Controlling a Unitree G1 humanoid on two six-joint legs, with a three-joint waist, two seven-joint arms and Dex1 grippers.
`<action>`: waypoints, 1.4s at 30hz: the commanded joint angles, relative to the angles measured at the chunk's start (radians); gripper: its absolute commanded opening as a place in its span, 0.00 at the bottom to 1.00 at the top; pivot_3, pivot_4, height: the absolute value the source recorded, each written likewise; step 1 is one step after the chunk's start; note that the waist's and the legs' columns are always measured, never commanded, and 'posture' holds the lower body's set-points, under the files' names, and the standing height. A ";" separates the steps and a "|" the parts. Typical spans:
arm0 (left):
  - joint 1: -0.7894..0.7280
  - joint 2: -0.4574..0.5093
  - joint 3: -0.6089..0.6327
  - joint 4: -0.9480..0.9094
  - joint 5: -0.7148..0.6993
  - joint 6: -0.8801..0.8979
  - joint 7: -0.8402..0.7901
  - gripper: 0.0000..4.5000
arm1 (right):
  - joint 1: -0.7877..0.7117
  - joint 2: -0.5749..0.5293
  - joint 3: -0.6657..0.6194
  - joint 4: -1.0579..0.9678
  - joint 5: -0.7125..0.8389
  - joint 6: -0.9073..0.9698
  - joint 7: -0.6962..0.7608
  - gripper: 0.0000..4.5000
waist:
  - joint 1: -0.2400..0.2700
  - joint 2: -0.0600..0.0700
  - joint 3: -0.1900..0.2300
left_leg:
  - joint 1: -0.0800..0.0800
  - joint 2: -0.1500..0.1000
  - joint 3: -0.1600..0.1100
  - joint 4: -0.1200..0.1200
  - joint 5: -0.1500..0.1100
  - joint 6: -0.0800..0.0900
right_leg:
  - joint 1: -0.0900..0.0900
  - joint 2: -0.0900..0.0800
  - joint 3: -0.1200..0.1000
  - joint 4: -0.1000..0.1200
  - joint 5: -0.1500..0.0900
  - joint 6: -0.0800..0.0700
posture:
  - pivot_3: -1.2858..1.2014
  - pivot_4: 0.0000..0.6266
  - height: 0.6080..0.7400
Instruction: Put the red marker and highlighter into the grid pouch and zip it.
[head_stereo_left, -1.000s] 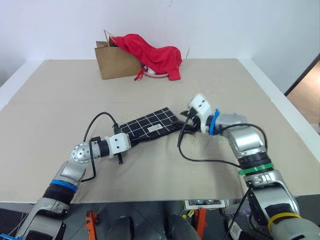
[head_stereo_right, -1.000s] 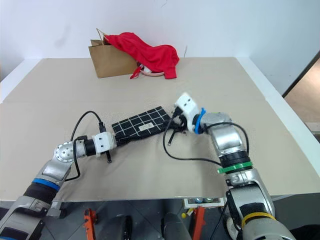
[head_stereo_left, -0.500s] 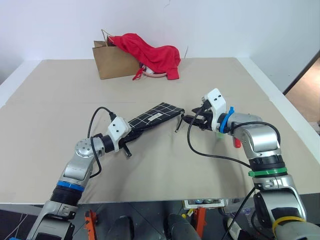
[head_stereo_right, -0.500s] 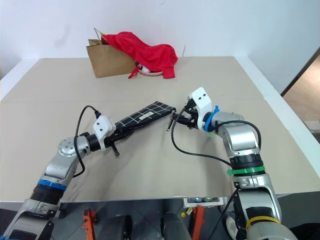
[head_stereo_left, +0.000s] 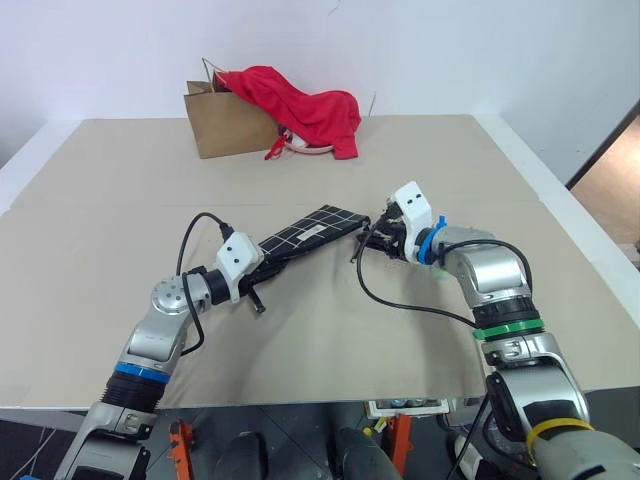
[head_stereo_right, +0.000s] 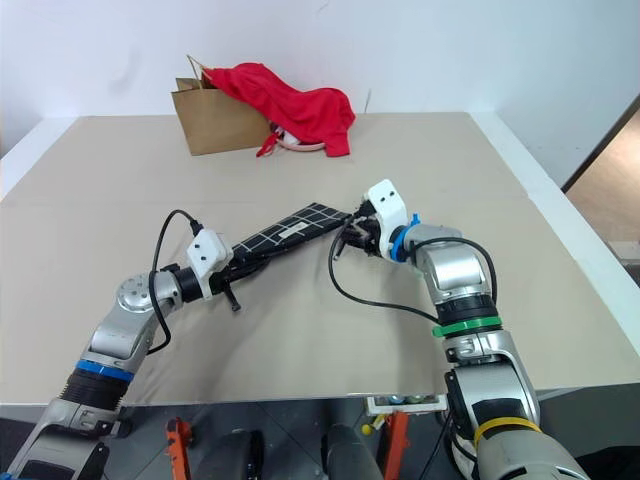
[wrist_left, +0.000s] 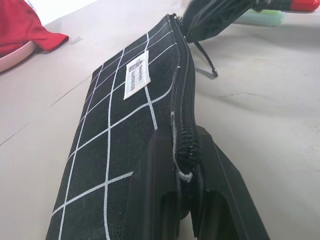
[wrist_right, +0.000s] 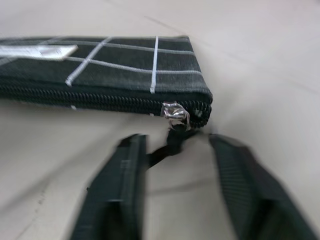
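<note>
Here the flat black fabric grid pouch (head_stereo_left: 308, 233) with thin white lines is held up off the beige desk (head_stereo_left: 320, 330), tilted on edge with its zipper side turned up. The left tool (wrist_left: 187, 165) is pressed together on the zipper edge at the near end of the pouch, evidently to anchor it so the zip can be worked against a firm hold. The right tool (wrist_right: 175, 165) sits at the far corner, its black fingers (wrist_right: 117, 190) spread on either side of the metal slider (wrist_right: 175, 114) and the black pull cord (wrist_right: 167, 145), not yet pinching either. The zipper looks shut along the stretch I can see. In the left wrist view the light-green highlighter (wrist_left: 260, 18) and the red marker (wrist_left: 305, 5) lie on the desk beyond the pouch, so they are not yet inside.
</note>
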 joint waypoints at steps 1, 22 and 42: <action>0.000 0.001 0.030 -0.046 -0.023 0.001 0.002 0.00 | -0.042 -0.002 -0.008 0.000 -0.005 -0.030 0.001 0.09 | 0.000 0.000 0.000 | 0.000 0.000 0.000 0.000 0.000 0.000 | 0.000 0.000 0.000 0.000 0.000 0.000 | 0.52 0.24 1.00; -0.011 -0.007 0.029 -0.048 -0.027 0.020 0.007 0.00 | 0.036 0.063 0.104 -0.254 0.049 -0.037 0.156 0.01 | -0.001 0.000 0.000 | 0.000 0.001 -0.002 0.000 0.000 0.000 | 0.000 0.001 -0.001 0.000 -0.001 0.000 | 0.52 0.24 1.00; -0.007 -0.011 0.036 -0.066 -0.029 0.037 0.009 0.00 | 0.090 0.094 0.226 -0.450 0.090 0.051 0.232 0.39 | 0.000 0.000 0.000 | -0.001 0.001 -0.003 0.000 0.000 0.000 | 0.000 0.001 -0.003 0.000 -0.001 -0.001 | 0.52 0.24 1.00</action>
